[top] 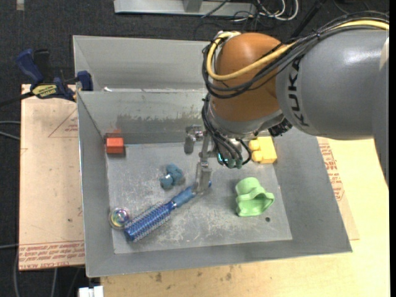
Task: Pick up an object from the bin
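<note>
The arm (337,82) comes in from the right over the grey bin (93,166). Its orange cover (244,73) is ringed by cables (211,64). Below the cover the claw (203,179) hangs down near the middle of the bin floor, with its tip at the handle end of a blue brush (158,215). It cannot be told whether the tip touches the handle or sits just above it. Nor can it be told whether the claw is apart or together.

The brush lies slantwise on the floor. Its bristle head points toward the front left corner and its handle runs up and right toward the centre. A shiny ball (119,216) sits just beside the bristle end. A small blue lump (171,176) lies just left of the claw, apart from the brush. A red block (115,145) rests well to the left, near the back wall. A yellow block (264,150) lies to the right of the claw, close under the arm. A green piece (250,197) sits near the claw on its front right side, clear of the brush.
</note>
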Available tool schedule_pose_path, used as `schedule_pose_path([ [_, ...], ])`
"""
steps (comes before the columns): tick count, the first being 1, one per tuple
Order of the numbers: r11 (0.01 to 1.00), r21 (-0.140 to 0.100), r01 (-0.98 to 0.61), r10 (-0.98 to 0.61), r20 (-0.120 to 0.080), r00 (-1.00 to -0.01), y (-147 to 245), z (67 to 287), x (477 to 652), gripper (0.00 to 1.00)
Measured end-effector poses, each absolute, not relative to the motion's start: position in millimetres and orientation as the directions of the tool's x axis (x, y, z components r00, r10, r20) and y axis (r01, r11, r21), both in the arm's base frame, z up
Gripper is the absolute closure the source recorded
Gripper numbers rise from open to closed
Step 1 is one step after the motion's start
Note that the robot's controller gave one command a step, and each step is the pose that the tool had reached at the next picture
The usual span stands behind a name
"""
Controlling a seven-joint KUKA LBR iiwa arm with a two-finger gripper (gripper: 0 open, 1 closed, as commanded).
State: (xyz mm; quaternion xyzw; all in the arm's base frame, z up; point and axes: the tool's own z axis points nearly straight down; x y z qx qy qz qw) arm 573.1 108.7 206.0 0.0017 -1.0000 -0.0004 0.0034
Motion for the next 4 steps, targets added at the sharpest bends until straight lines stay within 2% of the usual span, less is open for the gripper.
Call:
schedule_pose_path([
  [1, 0.989, 0.001, -0.149, -0.149, 0.008, -0.989, 135.7, 65.2, 522.8, 0.0],
  [2, 0.989, 0.002, -0.146, -0.146, 0.0, -0.989, 135.2, 69.7, 525.9, 1.0],
  [3, 0.991, 0.002, -0.132, -0.132, -0.006, -0.991, 131.6, 184.1, 508.0, 1.0],
  [4, 0.983, 0.001, -0.181, -0.181, -0.009, -0.983, 139.7, 256.5, 520.2, 1.0],
])
